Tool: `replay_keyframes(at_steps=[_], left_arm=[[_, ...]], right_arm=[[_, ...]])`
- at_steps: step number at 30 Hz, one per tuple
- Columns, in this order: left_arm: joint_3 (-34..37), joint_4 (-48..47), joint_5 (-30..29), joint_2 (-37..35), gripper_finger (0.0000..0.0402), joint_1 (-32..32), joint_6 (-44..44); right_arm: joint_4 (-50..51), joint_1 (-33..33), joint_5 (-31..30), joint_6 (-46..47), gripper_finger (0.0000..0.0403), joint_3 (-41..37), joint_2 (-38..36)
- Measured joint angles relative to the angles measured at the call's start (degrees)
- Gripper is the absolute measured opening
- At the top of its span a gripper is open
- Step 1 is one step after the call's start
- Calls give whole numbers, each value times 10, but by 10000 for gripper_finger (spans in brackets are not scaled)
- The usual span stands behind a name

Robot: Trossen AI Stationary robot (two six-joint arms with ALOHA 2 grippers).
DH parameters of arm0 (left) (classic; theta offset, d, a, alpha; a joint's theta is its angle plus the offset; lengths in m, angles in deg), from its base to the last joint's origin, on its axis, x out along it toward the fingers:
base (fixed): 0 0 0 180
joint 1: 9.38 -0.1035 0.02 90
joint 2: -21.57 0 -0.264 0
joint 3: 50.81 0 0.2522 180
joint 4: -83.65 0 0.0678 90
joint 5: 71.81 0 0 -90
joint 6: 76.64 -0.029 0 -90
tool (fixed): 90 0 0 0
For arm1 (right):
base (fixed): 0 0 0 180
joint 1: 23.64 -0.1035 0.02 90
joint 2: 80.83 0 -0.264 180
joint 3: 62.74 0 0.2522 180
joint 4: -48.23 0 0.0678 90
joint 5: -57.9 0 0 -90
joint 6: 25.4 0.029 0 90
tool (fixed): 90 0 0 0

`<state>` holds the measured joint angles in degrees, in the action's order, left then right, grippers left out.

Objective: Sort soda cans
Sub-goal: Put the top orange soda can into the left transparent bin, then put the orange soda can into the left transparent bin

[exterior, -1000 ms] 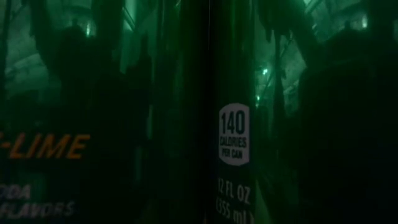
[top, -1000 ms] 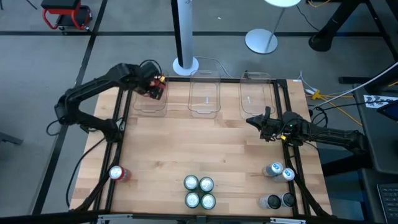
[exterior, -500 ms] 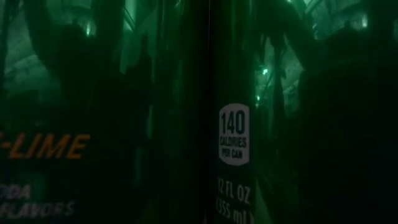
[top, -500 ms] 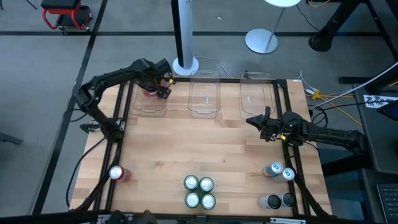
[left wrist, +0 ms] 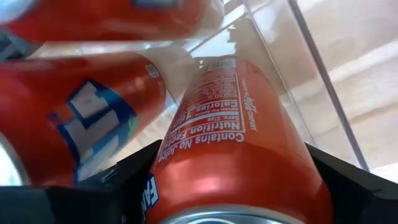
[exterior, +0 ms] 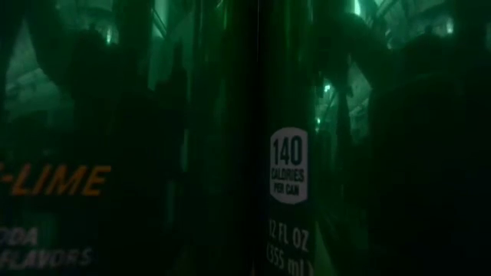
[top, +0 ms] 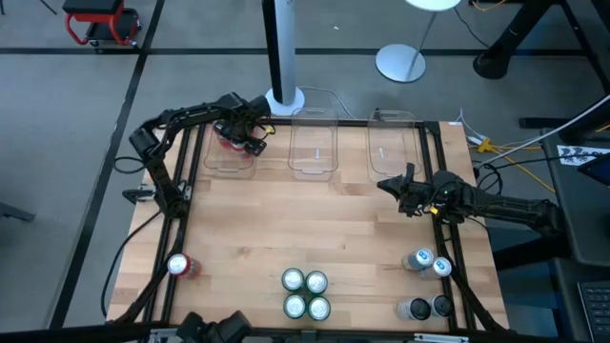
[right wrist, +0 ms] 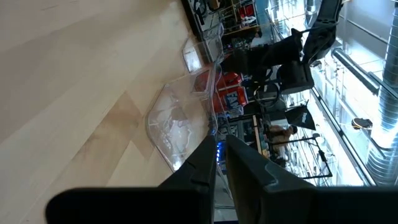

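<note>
My left gripper [top: 243, 135] reaches down into the far-left clear bin [top: 215, 160] and is shut on a red soda can [left wrist: 236, 137]. Two more red cans [left wrist: 81, 118] [left wrist: 118, 18] lie in that bin beside it. On the table, a red can [top: 179, 266] stands near the left front, several green cans [top: 305, 293] stand front centre, and blue-silver cans [top: 429, 261] and dark cans [top: 427, 307] stand front right. My right gripper [top: 396, 186] waits shut at the table's right side. My left gripper pinches the red can's side wall [left wrist: 186, 168] between its two fingers [left wrist: 348, 180], near the can's silver-rimmed top end. The fingers come from above, pointing steeply down, and lie along the can. The can hangs bottom-down inside the bin; whether it touches the bin floor I cannot tell.
Two more clear bins [top: 315, 148] [top: 396, 143] stand along the far edge, centre and right. A green can [exterior: 245, 138] right in front of the low camera blocks that view. The middle of the wooden table [top: 315, 224] is bare.
My left gripper has gone down into the far-left bin with the red can, shifting a little toward the table's right edge and tipping to point more steeply down. It stays shut on the can.
</note>
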<state>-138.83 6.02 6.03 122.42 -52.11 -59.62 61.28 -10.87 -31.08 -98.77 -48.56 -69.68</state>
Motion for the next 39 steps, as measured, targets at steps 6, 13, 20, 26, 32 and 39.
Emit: replay_keyframes(at_steps=[6, 13, 20, 26, 32, 39], left_arm=[[0, 6, -12, 0, 311, -10, -7], [0, 5, -22, 2, 356, -13, -26], [0, -2, -21, 0, 361, -13, -41], [0, -11, -23, -31, 362, -12, -40], [0, -12, -52, -81, 363, -12, -34], [0, -16, -58, -153, 363, -9, -8]], right_arm=[[0, 0, 0, 5, 37, 0, 0], [0, 0, 0, 7, 37, 0, 0], [0, 0, 0, 7, 37, 0, 0], [0, 0, 0, 7, 37, 0, 0], [0, 0, 0, 7, 37, 0, 0], [0, 0, 0, 10, 37, 0, 0]])
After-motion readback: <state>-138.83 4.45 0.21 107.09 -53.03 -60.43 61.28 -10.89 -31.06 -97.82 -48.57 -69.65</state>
